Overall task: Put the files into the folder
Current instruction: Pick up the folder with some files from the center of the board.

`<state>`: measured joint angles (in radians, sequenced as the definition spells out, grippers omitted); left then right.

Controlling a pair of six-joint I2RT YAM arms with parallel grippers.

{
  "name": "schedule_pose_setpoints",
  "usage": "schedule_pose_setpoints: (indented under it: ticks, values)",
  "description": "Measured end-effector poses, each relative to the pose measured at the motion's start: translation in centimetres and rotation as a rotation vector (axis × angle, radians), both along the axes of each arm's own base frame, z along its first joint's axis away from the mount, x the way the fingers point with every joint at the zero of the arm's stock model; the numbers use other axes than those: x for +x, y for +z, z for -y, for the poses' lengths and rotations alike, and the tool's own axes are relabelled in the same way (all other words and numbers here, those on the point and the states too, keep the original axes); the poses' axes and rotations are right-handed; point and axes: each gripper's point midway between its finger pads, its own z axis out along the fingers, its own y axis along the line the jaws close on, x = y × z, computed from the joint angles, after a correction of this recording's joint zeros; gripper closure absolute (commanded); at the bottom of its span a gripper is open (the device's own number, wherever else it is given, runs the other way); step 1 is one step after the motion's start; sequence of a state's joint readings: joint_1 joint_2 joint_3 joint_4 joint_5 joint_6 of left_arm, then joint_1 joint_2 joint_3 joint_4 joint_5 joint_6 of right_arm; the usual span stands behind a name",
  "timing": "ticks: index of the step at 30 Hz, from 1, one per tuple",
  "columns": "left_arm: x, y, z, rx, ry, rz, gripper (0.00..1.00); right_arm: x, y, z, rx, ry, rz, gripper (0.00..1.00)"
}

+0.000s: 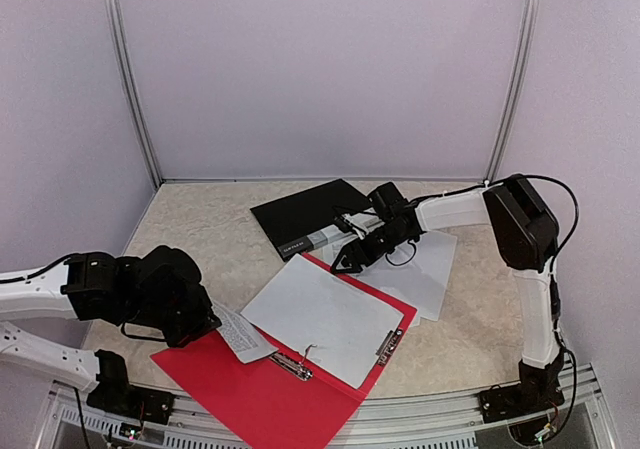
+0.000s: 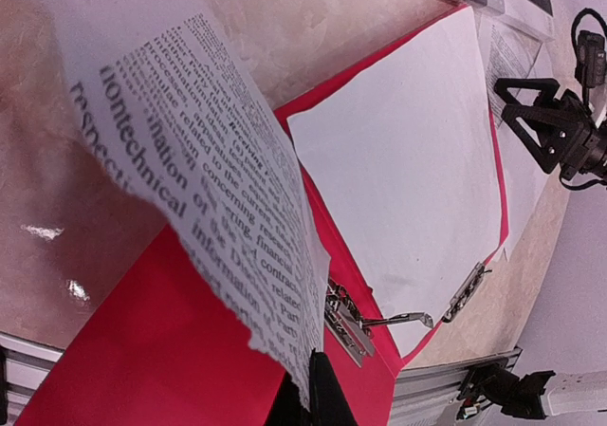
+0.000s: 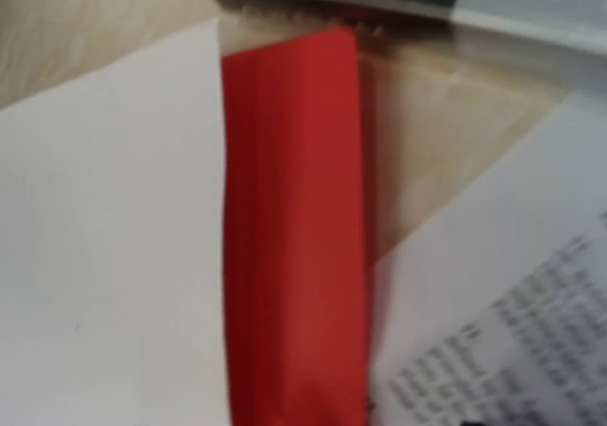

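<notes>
The red folder (image 1: 250, 389) lies open at the near middle. A blank white file (image 1: 325, 314) rests on its right half. My left gripper (image 1: 212, 321) is shut on a small torn printed file (image 1: 243, 334), which hangs over the folder's left half (image 2: 142, 350). In the left wrist view this file (image 2: 190, 151) runs down into the closed black fingertips (image 2: 327, 398). My right gripper (image 1: 348, 259) stands open over the folder's far corner (image 3: 294, 227) and holds nothing. More printed files (image 1: 430, 269) lie right of the folder.
A black clip file (image 1: 305, 214) with a grey label lies at the back middle. The folder's metal clip (image 2: 346, 317) sits on the spine, with its lever raised. A second clip (image 1: 390, 342) is on the right edge.
</notes>
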<state>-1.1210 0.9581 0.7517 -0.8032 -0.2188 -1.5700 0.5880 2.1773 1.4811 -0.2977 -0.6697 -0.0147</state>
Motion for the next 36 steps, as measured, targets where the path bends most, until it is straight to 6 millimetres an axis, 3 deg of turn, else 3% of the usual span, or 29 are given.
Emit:
schedule_pose_setpoints:
  ticks: [9, 20, 36]
  values:
    - [-0.2, 0.0, 0.1, 0.001, -0.007, 0.002, 1.0, -2.3, -0.6, -0.7, 0.053, 0.045, -0.063, 0.37]
    - [-0.4, -0.2, 0.0, 0.016, -0.012, 0.009, 1.0, -5.4, -0.5, 0.3, 0.096, 0.007, -0.196, 0.45]
    - [-1.9, -1.8, -3.4, 0.125, 0.009, -0.035, 1.0, -7.1, -0.2, 0.6, 0.112, -0.022, -0.327, 0.63]
